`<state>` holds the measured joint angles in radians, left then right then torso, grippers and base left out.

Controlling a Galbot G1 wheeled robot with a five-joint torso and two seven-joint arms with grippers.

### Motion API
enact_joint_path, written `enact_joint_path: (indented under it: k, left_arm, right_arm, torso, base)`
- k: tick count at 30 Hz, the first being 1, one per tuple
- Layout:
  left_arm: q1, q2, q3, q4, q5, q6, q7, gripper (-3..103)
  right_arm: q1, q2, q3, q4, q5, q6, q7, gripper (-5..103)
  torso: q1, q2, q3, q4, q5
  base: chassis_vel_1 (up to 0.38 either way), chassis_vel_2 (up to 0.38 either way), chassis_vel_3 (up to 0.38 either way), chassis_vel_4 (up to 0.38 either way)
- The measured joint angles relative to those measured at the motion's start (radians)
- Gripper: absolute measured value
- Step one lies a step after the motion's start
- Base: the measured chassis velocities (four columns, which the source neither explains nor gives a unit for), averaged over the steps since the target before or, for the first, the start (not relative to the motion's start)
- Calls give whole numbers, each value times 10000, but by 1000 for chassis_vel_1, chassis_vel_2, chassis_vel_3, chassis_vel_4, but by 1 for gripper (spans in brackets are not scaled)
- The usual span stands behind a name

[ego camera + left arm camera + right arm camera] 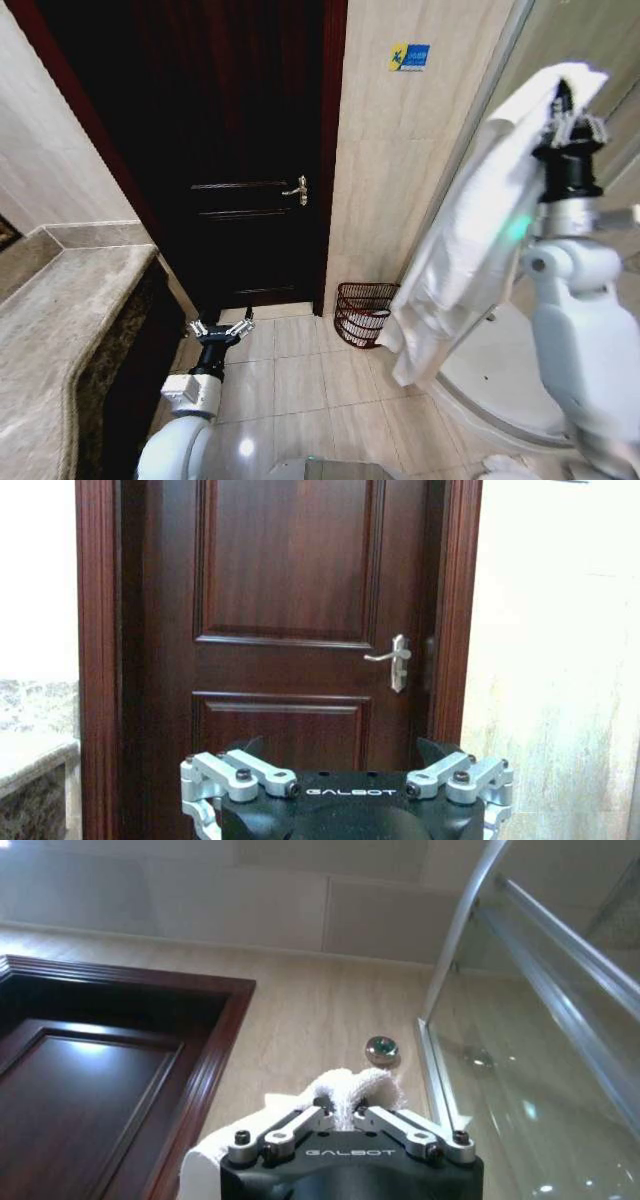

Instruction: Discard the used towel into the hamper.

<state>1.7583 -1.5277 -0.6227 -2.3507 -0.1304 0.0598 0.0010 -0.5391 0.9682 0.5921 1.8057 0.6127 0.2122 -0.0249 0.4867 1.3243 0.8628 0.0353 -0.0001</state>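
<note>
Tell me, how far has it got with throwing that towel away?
Done: the right gripper is shut on the white towel, held high with the cloth hanging down beside the glass shower door. In hand: carrying it. Left: the hamper stands on the floor by the wall next to the dark door, and the towel is not yet over it. The left gripper is held low and open.

Indoor light is even and bright, glaring off the glossy floor tiles (pixel 300 390), while the dark door (pixel 235 150) stays underexposed.
</note>
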Motion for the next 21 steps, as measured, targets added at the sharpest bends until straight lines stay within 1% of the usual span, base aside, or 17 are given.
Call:
enact_joint_path:
  k: [2,3,6,7,11,12,16,21]
  left_arm:
    - [0,-1,0,0,0,0,0,100]
    - [0,-1,0,0,0,0,0,100]
    - [0,0,0,1,0,0,-2,100]
    - [0,0,0,1,0,0,-2,100]
    - [0,-1,0,0,0,0,-2,100]
    - [0,-1,0,0,0,0,-2,100]
    - [0,0,0,0,0,0,-2,100]
    - [0,0,0,0,0,0,-2,100]
  right_arm:
    - [904,224,-430,-697,-190,55,-5,4]
    - [904,224,-430,-697,-190,55,-5,4]
    - [2045,581,-843,-1452,-592,181,-60,4]
    - [2045,581,-843,-1452,-592,181,-60,4]
    - [3168,1070,-1372,-2231,-928,236,-69,4]
    - [3168,1070,-1372,-2231,-928,236,-69,4]
    - [3997,1542,-1826,-3086,-1300,419,-119,4]
    - [4497,1770,-2144,-3526,-1384,481,-223,4]
  torso:
    - [-1,0,0,2,2]
    - [-1,0,0,2,2]
    - [0,0,0,2,-1]
    - [0,0,0,2,-1]
    - [-1,1,-1,2,0]
    - [-1,1,-1,2,0]
    - [0,1,0,2,1]
    - [0,1,0,2,1]
  base:
    - [0,0,0,0]
    - [0,0,0,0]
    - [0,0,0,0]
    - [0,0,0,0]
    - [0,0,0,0]
    - [0,0,0,0]
    - [0,0,0,0]
    - [0,0,0,0]
